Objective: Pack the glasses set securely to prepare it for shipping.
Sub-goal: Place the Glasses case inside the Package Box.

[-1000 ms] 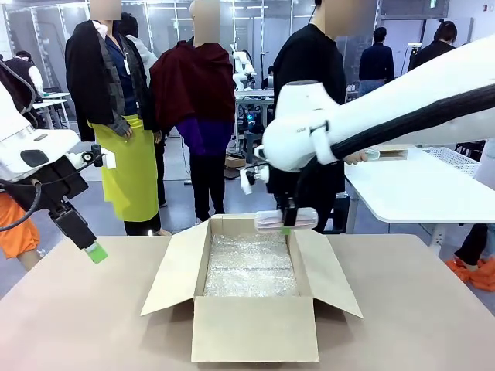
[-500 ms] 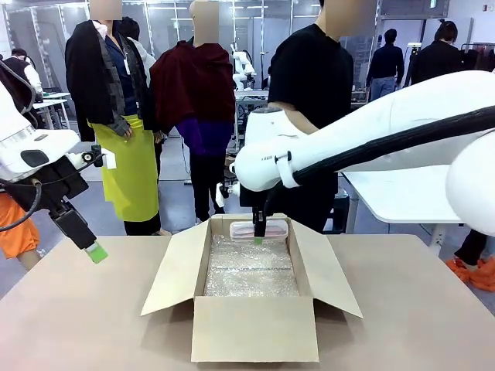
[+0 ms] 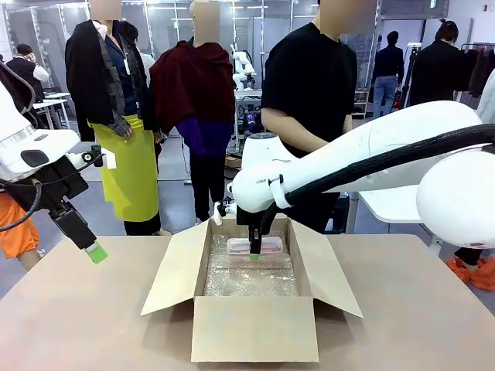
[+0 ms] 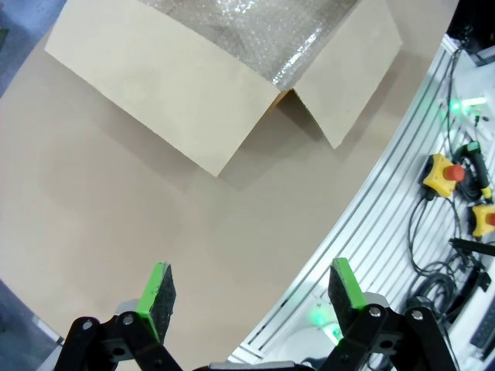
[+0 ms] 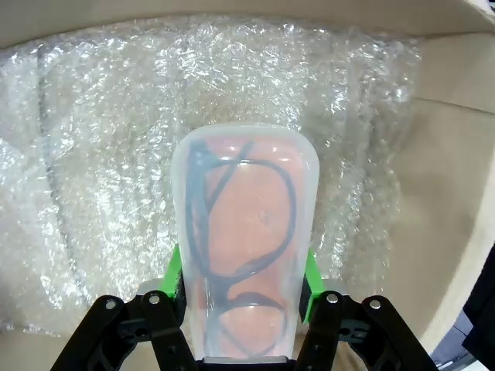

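Open cardboard box [image 3: 255, 328] on table [image 3: 77, 309], bubble wrap [image 3: 251, 278] lining it; person in black [image 3: 309, 85] behind.

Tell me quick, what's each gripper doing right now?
Left gripper: open, holding nothing, above the table.
Right gripper: closed on a clear glasses case, over the bubble wrap in the box.

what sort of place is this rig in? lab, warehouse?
Probably a robotics lab or test floor, not a shipping site: yellow emergency-stop buttons and loose cables on a slotted aluminium rail, onlookers standing close by.
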Motion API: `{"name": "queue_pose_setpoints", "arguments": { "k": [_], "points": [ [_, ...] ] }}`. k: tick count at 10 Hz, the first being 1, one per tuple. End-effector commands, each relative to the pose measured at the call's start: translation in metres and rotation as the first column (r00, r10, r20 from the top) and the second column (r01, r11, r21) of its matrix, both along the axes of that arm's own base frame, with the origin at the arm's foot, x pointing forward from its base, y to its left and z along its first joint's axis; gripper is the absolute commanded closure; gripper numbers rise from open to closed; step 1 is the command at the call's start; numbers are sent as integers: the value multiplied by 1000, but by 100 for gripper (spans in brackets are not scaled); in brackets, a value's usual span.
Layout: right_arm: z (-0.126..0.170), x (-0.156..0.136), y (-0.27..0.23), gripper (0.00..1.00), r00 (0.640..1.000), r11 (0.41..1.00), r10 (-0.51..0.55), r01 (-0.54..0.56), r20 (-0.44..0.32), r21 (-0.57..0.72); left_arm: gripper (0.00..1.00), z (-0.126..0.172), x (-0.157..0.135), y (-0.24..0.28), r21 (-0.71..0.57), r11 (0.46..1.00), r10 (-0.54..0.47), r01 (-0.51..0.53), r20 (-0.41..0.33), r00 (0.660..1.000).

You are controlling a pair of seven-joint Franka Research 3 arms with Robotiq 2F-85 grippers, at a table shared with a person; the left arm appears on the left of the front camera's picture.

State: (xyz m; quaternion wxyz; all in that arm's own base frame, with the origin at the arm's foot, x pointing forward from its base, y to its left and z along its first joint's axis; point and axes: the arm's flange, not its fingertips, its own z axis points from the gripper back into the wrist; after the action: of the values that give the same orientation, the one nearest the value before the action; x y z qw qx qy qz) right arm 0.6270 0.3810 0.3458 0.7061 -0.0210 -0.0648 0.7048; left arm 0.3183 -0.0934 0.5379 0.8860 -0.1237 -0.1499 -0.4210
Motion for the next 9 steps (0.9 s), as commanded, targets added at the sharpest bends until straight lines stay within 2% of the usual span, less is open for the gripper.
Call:
{"name": "queue_pose_setpoints", "arguments": {
  "k": [1,2,3,4,5,9],
  "points": [
    [-5,-4,5,75,999,999,-31,31,29,-9,0,2,-1,0,-14,1000,6,-6,2,1000],
    [-12,-7,5,75,1000,999,-31,31,-1,-10,0,2,-1,0,-14,1000,6,-6,2,1000],
    [-14,-10,5,75,1000,999,-28,28,5,-19,0,2,-1,0,-14,1000,6,-6,2,1000],
    [-14,-12,3,25,999,999,-32,32,5,-26,0,2,-1,0,-14,1000,6,-6,2,1000],
    [-12,-15,1,0,999,999,-34,34,8,-28,0,2,-1,0,-14,1000,6,-6,2,1000],
    [-3,-24,-7,0,999,999,-44,45,12,-16,0,2,-1,0,-14,1000,6,-6,2,1000]
  ]
}}
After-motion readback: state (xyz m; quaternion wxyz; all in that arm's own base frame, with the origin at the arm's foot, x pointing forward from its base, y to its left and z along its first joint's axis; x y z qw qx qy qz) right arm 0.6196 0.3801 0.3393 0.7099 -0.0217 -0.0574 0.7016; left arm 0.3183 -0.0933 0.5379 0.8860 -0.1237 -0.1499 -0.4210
